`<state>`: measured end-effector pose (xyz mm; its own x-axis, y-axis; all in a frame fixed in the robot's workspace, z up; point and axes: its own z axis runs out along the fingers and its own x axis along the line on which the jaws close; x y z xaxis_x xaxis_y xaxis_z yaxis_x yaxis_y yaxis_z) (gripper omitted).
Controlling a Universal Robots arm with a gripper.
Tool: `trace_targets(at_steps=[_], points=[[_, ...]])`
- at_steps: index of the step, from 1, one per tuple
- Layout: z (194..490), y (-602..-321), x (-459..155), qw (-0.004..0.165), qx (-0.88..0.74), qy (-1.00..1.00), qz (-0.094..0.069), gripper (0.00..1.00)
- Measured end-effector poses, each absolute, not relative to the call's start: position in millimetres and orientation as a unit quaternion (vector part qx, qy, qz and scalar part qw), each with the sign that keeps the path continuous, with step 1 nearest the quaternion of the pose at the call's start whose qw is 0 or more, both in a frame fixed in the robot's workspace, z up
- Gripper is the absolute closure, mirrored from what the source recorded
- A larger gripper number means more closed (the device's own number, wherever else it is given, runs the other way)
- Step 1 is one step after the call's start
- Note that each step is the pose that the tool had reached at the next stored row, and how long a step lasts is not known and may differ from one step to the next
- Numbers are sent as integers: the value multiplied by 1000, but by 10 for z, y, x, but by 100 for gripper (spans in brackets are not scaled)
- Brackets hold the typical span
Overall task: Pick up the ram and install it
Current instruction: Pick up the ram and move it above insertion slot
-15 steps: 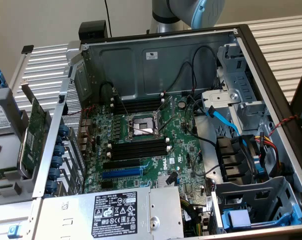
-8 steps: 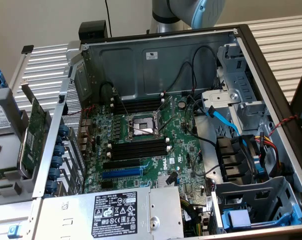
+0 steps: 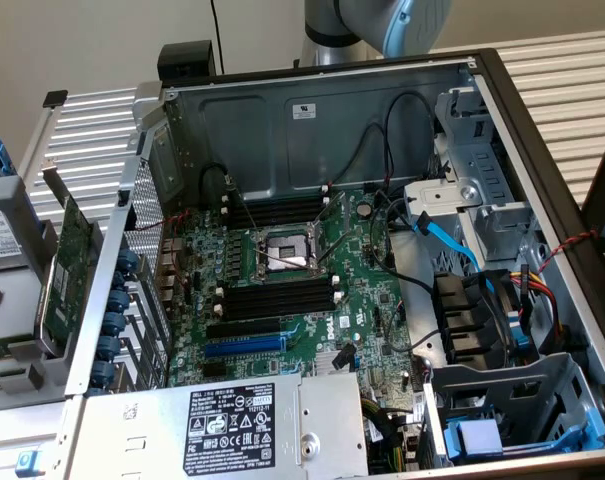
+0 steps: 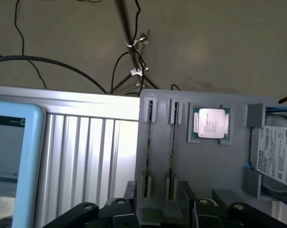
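Exterior view: the arm point(image 3: 377, 22) is showing beyond the open case point(image 3: 502, 110), well apart from the motherboard point(image 3: 367, 290).
Wrist view: the claw point(image 4: 160, 211) is standing spread, gripping nothing, over the tray point(image 4: 219, 161). The ram point(image 4: 173, 142) is sitting edge-on in that tray, near the processor point(image 4: 209, 122).

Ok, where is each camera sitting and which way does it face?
Exterior view: high, off the arm, looking down into the open computer case; the arm shows beyond it.
Wrist view: on the wrist, looking down at a grey tray with a processor; the open gripper shows.
Both show the ribbed metal table.
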<state>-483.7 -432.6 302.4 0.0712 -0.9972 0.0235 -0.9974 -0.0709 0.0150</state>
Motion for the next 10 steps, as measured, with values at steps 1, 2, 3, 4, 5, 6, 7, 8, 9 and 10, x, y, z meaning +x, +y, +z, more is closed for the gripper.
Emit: trace_targets(at_steps=[1,2,3,4,5,6,7,8,9,10], points=[[3013,-4320,-4837,14,732,-681,5,52],[3003,-4316,-4838,14,732,-681,6,52],[2997,-4313,-4842,12,732,-681,8,52],[2990,-4311,-4847,10,732,-681,11,52],[2980,-4310,-4856,8,732,-681,13,52],[2969,-4310,-4867,7,732,-681,14,52],[2957,-4310,-4881,6,732,-681,16,52],[2940,-4310,-4895,5,732,-681,16,52],[2921,-4310,-4907,5,732,-681,16,52],[2903,-4310,-4914,5,732,-681,16,52]])
